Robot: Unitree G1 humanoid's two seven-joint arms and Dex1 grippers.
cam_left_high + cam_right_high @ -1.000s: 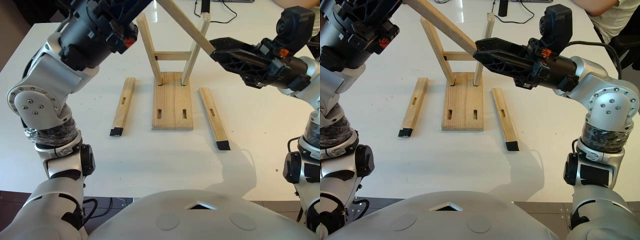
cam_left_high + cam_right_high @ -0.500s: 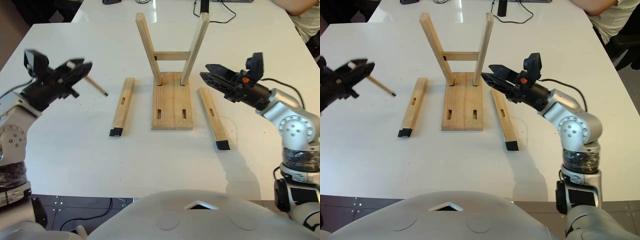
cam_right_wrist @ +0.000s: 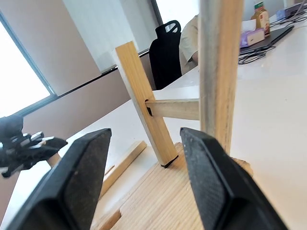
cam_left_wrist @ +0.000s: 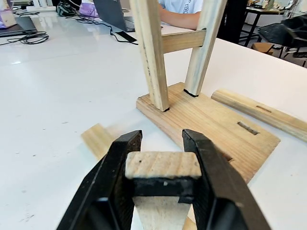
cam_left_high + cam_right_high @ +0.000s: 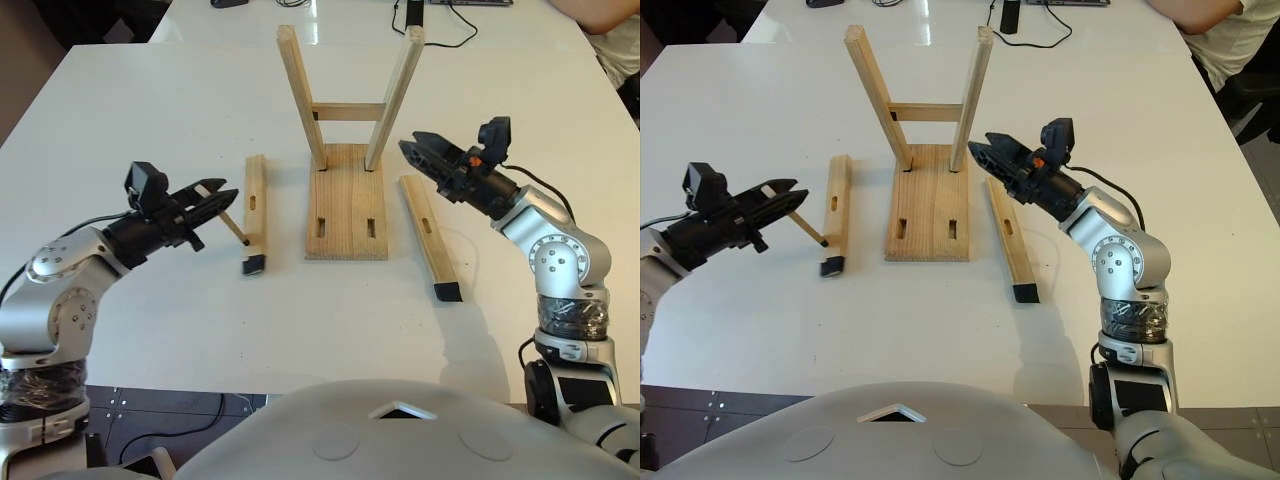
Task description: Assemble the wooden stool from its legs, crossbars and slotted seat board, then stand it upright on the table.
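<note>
The slotted seat board (image 5: 345, 215) lies flat mid-table with two legs (image 5: 302, 95) (image 5: 394, 95) standing in its far slots, joined by a crossbar (image 5: 347, 112). A loose leg (image 5: 256, 205) lies to the board's left and another (image 5: 427, 235) to its right, both with black feet. My left gripper (image 5: 213, 196) hovers low at the left, shut on a wooden bar (image 4: 163, 165) whose dark tip (image 5: 243, 241) points at the left loose leg. My right gripper (image 5: 408, 150) is open just right of the right standing leg, near its base.
Cables and a dark device (image 5: 410, 12) lie at the table's far edge. A person's arm (image 5: 600, 12) rests at the far right corner. Bare white tabletop (image 5: 330, 310) stretches in front of the board.
The bar left my right gripper. My left arm came down with it from high over the board to low at the left. The right gripper dropped beside the right standing leg. The left loose leg's foot shifted right.
</note>
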